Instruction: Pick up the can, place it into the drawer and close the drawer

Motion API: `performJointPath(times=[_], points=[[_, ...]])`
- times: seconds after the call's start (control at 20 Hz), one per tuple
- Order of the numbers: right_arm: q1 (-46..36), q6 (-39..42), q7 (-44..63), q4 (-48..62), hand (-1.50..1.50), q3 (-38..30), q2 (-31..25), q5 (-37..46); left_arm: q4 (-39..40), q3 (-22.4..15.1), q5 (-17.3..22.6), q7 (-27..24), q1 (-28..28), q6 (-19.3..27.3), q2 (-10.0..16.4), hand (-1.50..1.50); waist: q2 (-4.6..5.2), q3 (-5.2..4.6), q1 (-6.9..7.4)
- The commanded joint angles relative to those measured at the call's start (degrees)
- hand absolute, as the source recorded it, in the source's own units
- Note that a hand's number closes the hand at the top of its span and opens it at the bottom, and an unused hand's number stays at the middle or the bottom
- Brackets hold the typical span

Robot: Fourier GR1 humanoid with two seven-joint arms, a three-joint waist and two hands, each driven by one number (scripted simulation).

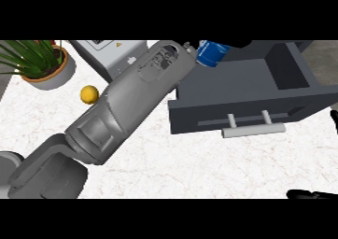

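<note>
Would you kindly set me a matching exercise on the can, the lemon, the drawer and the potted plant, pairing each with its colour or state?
Things:
1. can
2. lemon
3. drawer
4. potted plant

Colour or state:
a. yellow
b. pulled open
c. blue
d. green leaves

Pairs: 1-c, 2-a, 3-b, 4-d
</note>
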Motion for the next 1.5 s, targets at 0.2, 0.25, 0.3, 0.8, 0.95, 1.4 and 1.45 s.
performJointPath(times=[0.2, 0.25, 0.3, 0.8, 0.95, 1.4, 1.45], points=[[0.3, 1.1, -1.1, 0.1, -1.5, -0.1, -0.4, -0.7, 3.6, -3.5, 1.8, -3.7, 1.2, 0.1, 0.0, 1.5, 0.31, 0.01, -1.39], [-0.4, 0.2, 0.8, -1.3, -1.5, 0.2, -0.5, -0.3, 2.0, -4.7, 2.4, -3.1, 1.4, 1.7, 0.0, 1.5, 0.1, -0.02, -1.29], [-1.2, -0.3, -0.1, 0.3, -1.5, 1.0, 0.4, 0.4, 2.2, -6.2, 1.8, -3.3, 1.3, 2.6, 0.0, 1.5, 0.22, 0.01, -1.32], [-0.8, 1.6, -2.2, 1.7, -1.5, -1.3, -1.5, -1.2, 3.9, -7.7, 4.5, -3.7, 1.8, 6.0, 0.0, -1.5, 0.32, 0.02, -1.73], [-3.5, 0.9, 0.2, 0.8, -1.5, -0.2, -2.0, -0.8, 5.1, -7.5, 5.0, -3.8, 0.1, 7.1, 0.0, -1.5, 0.65, 0.01, -2.09], [-3.1, 0.8, -3.9, -2.2, -1.5, 0.5, -4.8, 8.0, 1.9, -8.7, 8.9, -5.7, 3.1, 11.0, 0.0, -1.5, 0.56, -0.04, -1.8], [-1.8, 0.8, -3.6, -4.5, -1.5, 1.7, -4.8, 10.0, 2.5, -7.5, 9.9, -4.9, 2.6, 9.3, 0.0, -1.5, 0.25, -0.09, -0.98]])
